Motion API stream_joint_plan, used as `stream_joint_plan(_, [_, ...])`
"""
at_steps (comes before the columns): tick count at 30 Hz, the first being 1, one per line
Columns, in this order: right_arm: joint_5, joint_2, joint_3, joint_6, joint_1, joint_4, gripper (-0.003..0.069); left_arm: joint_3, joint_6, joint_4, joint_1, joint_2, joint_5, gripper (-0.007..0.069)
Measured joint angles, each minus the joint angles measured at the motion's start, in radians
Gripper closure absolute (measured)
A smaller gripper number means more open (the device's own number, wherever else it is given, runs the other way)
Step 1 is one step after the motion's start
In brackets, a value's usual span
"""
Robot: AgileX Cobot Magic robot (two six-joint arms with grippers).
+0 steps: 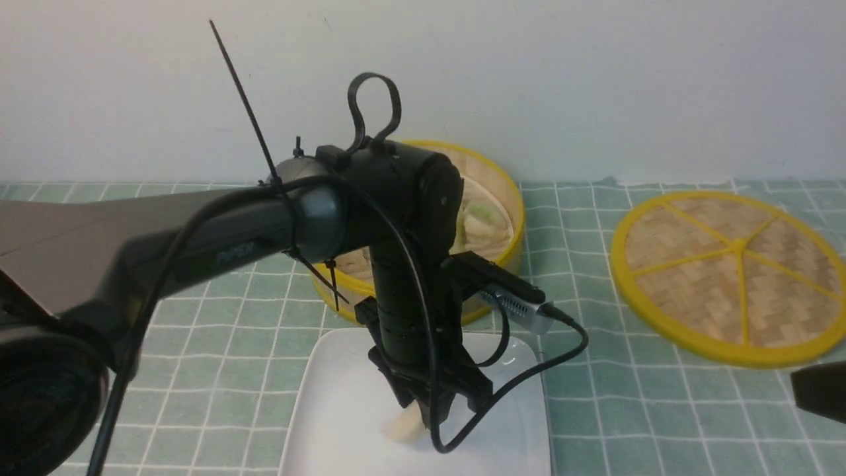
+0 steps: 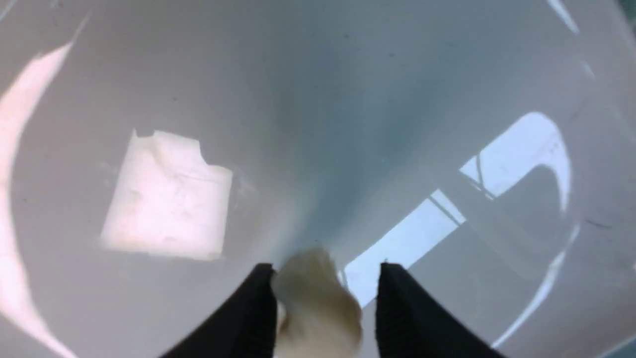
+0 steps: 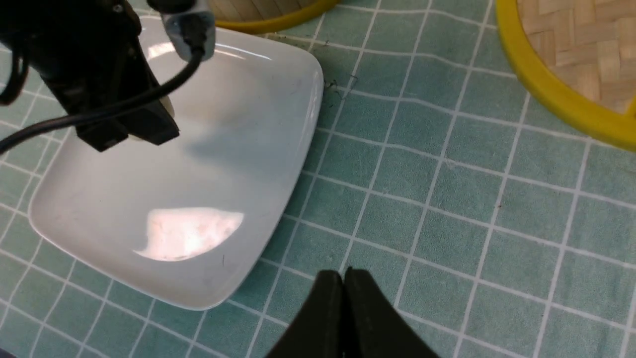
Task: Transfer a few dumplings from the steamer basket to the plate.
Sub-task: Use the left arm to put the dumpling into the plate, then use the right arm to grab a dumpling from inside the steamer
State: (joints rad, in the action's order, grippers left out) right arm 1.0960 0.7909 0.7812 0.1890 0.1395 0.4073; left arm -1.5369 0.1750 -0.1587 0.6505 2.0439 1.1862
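The white square plate (image 1: 330, 410) lies at the near middle of the table. My left gripper (image 1: 436, 413) points down onto it. In the left wrist view the left gripper (image 2: 325, 268) is open: a whitish-beige dumpling (image 2: 318, 298) sits between the fingers, against one finger and with a gap to the other. In the front view this dumpling (image 1: 406, 426) rests on the plate. The steamer basket (image 1: 519, 218) stands behind the plate, partly hidden by my arm, with dumplings (image 1: 486, 221) inside. My right gripper (image 3: 344, 272) is shut and empty above the cloth, to the right of the plate (image 3: 223, 149).
The flat woven lid (image 1: 733, 277) with a yellow rim lies at the back right; it also shows in the right wrist view (image 3: 571, 59). A green checked cloth (image 1: 595, 396) covers the table. My left arm and its cables cross in front of the basket.
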Motion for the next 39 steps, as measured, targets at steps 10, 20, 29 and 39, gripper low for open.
stream_joint_plan(10, [0.007, 0.167, 0.191, 0.153, 0.001, 0.128, 0.0672, -0.039, -0.105, 0.190, -0.003, -0.096, 0.017, 0.0408])
stream_joint_plan(20, [0.041, 0.677, 0.569, 0.267, 0.185, 0.050, 0.0671, 0.089, -0.180, 0.202, -0.149, -0.515, 0.040, 0.0631])
stream_joint_plan(29, [-0.008, 1.122, 0.913, 0.264, 0.257, -0.065, 0.0631, 0.324, -0.227, 0.191, -0.205, -0.854, 0.038, 0.0631])
stream_joint_plan(39, [-0.111, 1.488, 1.272, 0.301, 0.303, -0.083, 0.0343, 0.408, -0.304, 0.205, -0.205, -1.085, 0.067, 0.0631])
